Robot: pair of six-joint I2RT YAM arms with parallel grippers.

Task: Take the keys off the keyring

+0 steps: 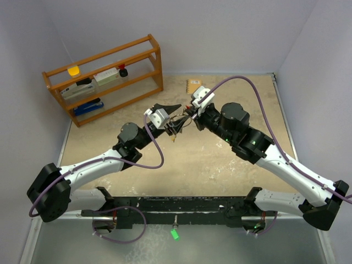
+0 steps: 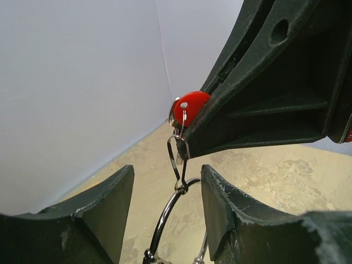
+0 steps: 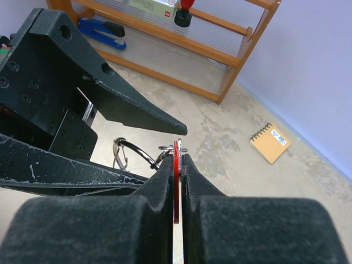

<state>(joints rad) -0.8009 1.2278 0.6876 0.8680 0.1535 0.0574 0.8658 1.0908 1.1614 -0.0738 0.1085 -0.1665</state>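
Note:
My right gripper [image 3: 177, 157] is shut on the red-headed key [image 3: 176, 181], seen edge-on between its pads. In the left wrist view a small wire loop hangs from the red head, hooked on the silver keyring [image 2: 165, 214]. The ring hangs between the fingers of my left gripper [image 2: 168, 170], which stand apart with a gap beside its left arc. In the top view both grippers meet mid-table, left [image 1: 176, 116] and right [image 1: 188, 114], with other keys [image 1: 175, 131] dangling below. The ring [image 3: 135, 149] carries a silver piece. I can make out the pale yellow key in the top view.
A wooden rack [image 1: 104, 77] with a blue stapler [image 3: 102, 30] and small items stands at the back left. A small orange notebook [image 1: 193, 85] lies near the back wall, also in the right wrist view [image 3: 269, 142]. Walls close the table on three sides.

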